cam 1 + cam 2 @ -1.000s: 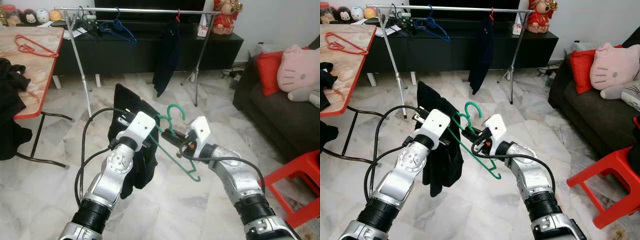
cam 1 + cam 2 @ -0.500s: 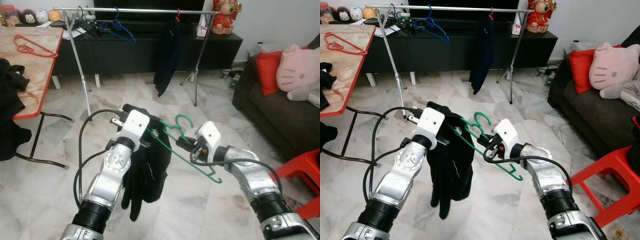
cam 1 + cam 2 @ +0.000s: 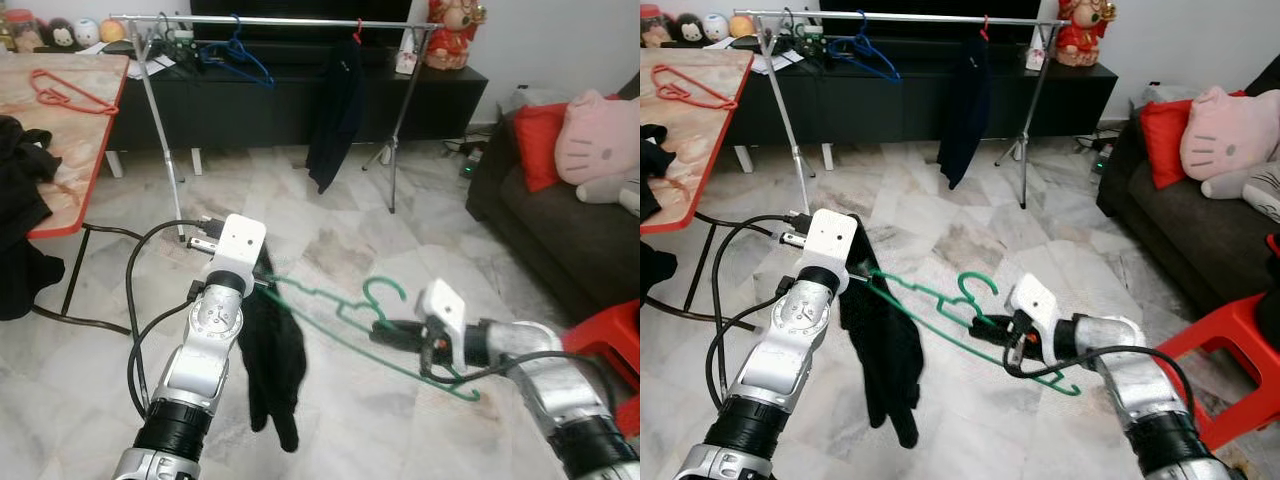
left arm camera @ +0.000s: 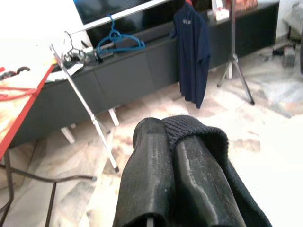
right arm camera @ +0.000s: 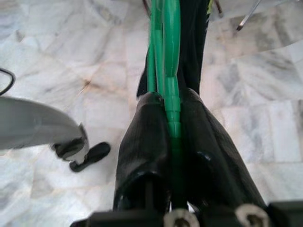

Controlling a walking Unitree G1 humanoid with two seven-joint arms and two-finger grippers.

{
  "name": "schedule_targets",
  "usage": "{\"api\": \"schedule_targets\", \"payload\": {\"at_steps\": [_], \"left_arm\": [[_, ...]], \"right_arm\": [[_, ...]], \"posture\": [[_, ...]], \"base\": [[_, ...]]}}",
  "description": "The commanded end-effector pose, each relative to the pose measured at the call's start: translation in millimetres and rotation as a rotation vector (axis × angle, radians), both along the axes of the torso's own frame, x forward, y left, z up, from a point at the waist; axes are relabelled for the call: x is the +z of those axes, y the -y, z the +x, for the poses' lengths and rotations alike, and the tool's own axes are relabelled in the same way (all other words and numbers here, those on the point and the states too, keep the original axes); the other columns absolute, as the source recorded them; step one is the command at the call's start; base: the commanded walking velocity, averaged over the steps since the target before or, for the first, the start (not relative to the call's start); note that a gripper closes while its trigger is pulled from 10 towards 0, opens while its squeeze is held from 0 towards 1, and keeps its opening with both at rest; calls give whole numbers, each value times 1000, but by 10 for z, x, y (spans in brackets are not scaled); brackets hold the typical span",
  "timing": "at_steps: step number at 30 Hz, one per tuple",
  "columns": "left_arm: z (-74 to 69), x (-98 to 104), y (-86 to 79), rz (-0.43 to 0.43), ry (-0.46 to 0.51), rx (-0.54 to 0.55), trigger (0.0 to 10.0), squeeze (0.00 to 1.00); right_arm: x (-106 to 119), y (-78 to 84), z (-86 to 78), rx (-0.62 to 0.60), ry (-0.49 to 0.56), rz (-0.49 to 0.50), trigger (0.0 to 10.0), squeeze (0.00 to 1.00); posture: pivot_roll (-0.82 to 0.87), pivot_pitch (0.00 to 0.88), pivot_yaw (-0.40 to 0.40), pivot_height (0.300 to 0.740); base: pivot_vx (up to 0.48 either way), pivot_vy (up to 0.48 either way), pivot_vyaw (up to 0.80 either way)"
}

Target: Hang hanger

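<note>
A green wire hanger (image 5: 170, 56) lies tilted low over the floor, with my right gripper (image 3: 386, 335) shut on it just below its hook (image 3: 978, 279). The hanger's far arm reaches into a black garment (image 3: 275, 360) that hangs limp from my left gripper (image 3: 262, 282). In the left wrist view, that gripper (image 4: 163, 128) is shut on a fold of the black cloth (image 4: 199, 137). The silver clothes rail (image 3: 280, 20) stands well ahead, across the room.
On the rail hang a blue hanger (image 3: 240, 55) and a dark shirt (image 3: 335, 110). A red-edged table (image 3: 90, 150) with a red hanger (image 3: 65, 95) stands at left. A dark sofa (image 3: 560, 220) and red stool (image 3: 600, 335) are at right. Open marble floor (image 3: 340, 200) lies between.
My arms have spread apart: the right gripper pulled the hanger right and down, the left moved left. The garment now hangs straight down from the left gripper.
</note>
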State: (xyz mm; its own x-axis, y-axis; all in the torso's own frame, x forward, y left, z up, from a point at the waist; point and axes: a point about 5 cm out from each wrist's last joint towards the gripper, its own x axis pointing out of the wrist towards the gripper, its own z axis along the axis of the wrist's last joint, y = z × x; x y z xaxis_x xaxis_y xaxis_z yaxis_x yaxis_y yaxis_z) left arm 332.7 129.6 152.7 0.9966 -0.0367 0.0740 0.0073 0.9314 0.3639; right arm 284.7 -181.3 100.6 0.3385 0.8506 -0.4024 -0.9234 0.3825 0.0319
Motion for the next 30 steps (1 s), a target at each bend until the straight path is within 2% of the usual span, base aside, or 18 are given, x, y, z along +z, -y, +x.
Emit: {"api": "schedule_targets", "payload": {"at_steps": [1, 3, 5, 6, 7, 9, 10, 11, 12, 13, 14, 15, 17, 18, 22, 23, 30], "left_arm": [[29, 2, -34, 40, -22, 33, 0, 0], [35, -62, -227, 85, -66, 104, 0, 0], [33, -72, -288, 89, -74, 126, 0, 0], [18, -85, -484, 71, -89, 186, 0, 0], [18, -85, -484, 71, -89, 186, 0, 0], [-37, -112, -701, 44, -103, 229, 0, 0], [-68, -135, -763, 63, -105, 233, 235, 0], [-99, -158, -823, 85, -108, 236, 2235, 0], [-148, -191, -879, 99, -109, 231, 4941, 0], [-181, -211, -912, 107, -111, 226, 4941, 0], [-253, -232, -962, 79, -103, 228, 10000, 0], [-290, -234, -972, 49, -98, 227, 10000, 0], [-366, -235, -968, -1, -82, 207, 10000, 0], [-414, -228, -944, -36, -67, 185, 10000, 0], [-486, -176, -878, -142, -18, 155, 10000, 0], [-497, -149, -863, -161, 7, 152, 10000, 0], [-497, -149, -863, -161, 7, 152, 10000, 0]], "right_arm": [[53, 34, -68, 58, -18, -11, 0, 0], [56, 85, -113, 65, -32, -24, 0, 0], [58, 101, -116, 60, -33, -26, 0, 0], [60, 172, -107, 26, -25, -39, 0, 0], [60, 172, -107, 26, -25, -39, 0, 0], [29, 271, -59, -61, -20, -47, 0, 0], [6, 302, -34, -101, -11, -49, 0, 0], [-18, 333, -10, -143, 0, -52, 0, 0], [-76, 370, 8, -195, -9, -55, 0, 0], [-115, 394, 14, -227, -19, -57, 0, 0], [-226, 468, 45, -338, -28, -83, 8549, 0], [-301, 515, 63, -417, -45, -87, 10000, 0], [-481, 624, 76, -603, -86, -127, 10000, 0], [-634, 714, 47, -749, -136, -182, 10000, 0], [-992, 887, -171, -1076, -293, -271, 10000, 0], [-1080, 897, -248, -1118, -310, -301, 10000, 0], [-1080, 897, -248, -1118, -310, -301, 10000, 0]], "posture": [[-5, 0, -115, 740], [-5, 0, -118, 740], [-5, 0, -118, 740], [-3, 0, -120, 740], [-3, 0, -120, 740], [-4, 0, -119, 740], [-1, 0, -119, 740], [-1, 0, -119, 740], [3, 0, -121, 740], [4, 0, -121, 740], [7, 0, -123, 740], [11, 0, -123, 740], [13, 0, -123, 740], [13, 0, -123, 740], [21, 0, -121, 740], [21, 0, -121, 740], [21, 0, -121, 740]], "base": [[0, 0, 0], [0, 0, 0], [0, 0, 0], [0, 0, 0], [0, 0, 0], [0, 0, 0], [0, 0, 0], [0, 0, 0], [0, 0, 0], [0, 0, 0], [0, 0, 0], [0, 0, 0], [0, 0, 0], [0, 0, 0], [0, 0, 0], [0, 0, 0], [0, 0, 0]]}}
